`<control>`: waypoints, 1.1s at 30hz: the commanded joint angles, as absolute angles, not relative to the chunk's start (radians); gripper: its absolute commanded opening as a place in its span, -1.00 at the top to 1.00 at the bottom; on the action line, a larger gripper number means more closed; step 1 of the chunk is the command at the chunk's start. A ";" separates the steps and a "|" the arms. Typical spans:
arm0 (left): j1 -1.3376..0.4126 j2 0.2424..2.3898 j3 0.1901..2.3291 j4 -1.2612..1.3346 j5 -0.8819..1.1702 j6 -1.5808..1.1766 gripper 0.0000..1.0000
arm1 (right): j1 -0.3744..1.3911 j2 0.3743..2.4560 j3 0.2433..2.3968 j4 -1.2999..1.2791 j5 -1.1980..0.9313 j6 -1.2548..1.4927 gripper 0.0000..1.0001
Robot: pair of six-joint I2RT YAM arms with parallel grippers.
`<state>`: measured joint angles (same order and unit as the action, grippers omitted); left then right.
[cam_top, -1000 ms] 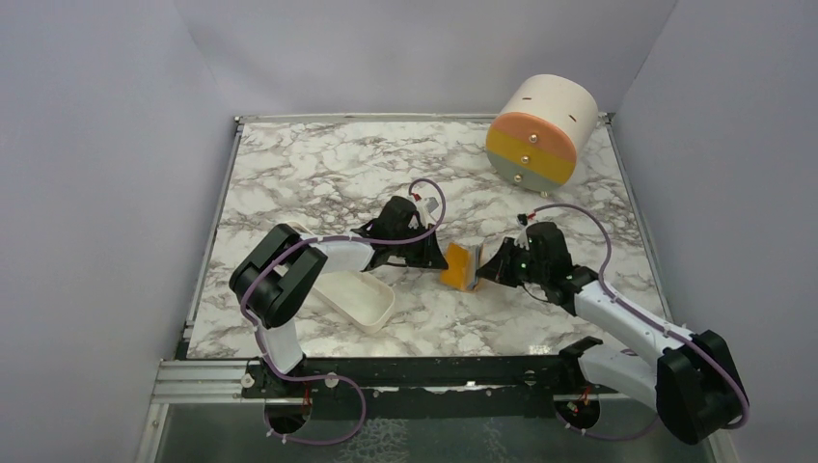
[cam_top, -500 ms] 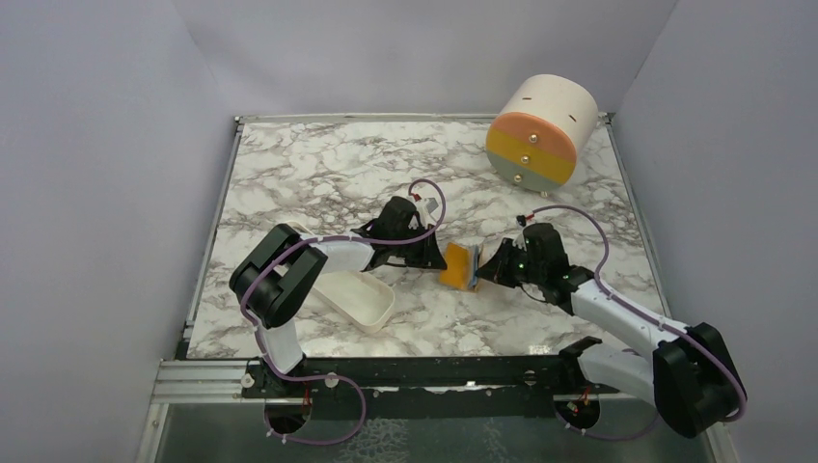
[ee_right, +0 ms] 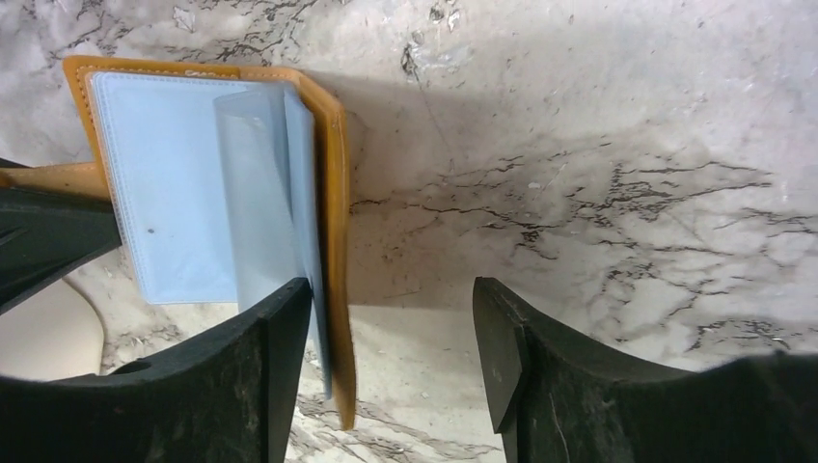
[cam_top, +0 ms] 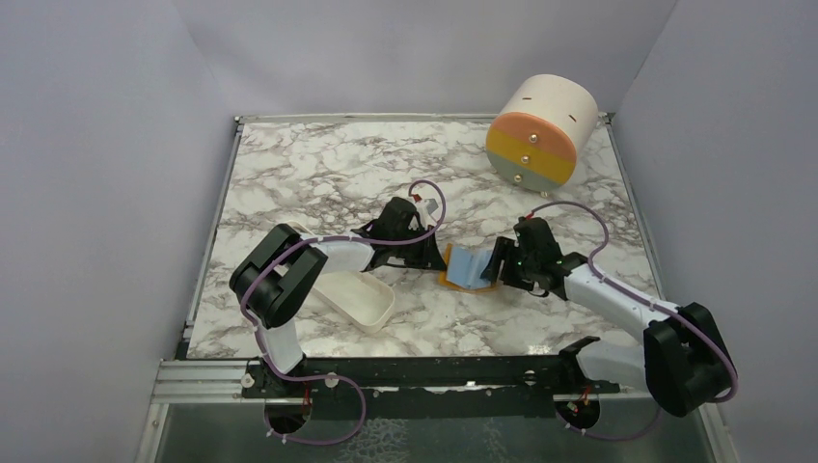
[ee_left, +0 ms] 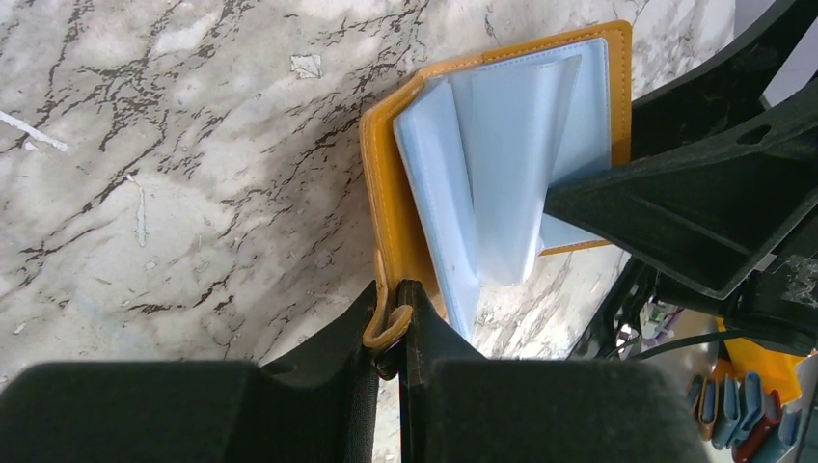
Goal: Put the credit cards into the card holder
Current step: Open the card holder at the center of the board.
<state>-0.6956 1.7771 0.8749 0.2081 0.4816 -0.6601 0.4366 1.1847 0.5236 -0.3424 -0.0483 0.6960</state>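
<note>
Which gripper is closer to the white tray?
Left. The left gripper sits just right of the white tray, pinching the card holder by its strap; the right gripper stands open beyond the holder.

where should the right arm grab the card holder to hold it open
Take the card holder by its stitched orange cover edge nearest the right gripper, coming in low from that side. It is only partly open, the left gripper pinches its tab on the opposite side, and the blue-grey sleeves are loose and would likely slip.
</note>
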 commanded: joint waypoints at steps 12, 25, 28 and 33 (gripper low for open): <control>-0.696 1.708 0.852 0.200 0.475 -0.675 0.21 | 0.436 1.208 0.561 -0.307 -0.032 0.631 0.21; -0.693 1.714 0.849 0.304 0.572 -0.742 -0.13 | 0.435 1.184 0.541 -0.263 -0.094 0.620 0.68; -0.693 1.707 0.838 0.314 0.565 -0.749 -0.14 | 0.436 1.164 0.548 -0.279 -0.102 0.621 0.73; -0.695 1.707 0.832 0.316 0.567 -0.752 0.07 | 0.437 1.130 0.570 -0.345 -0.089 0.625 0.96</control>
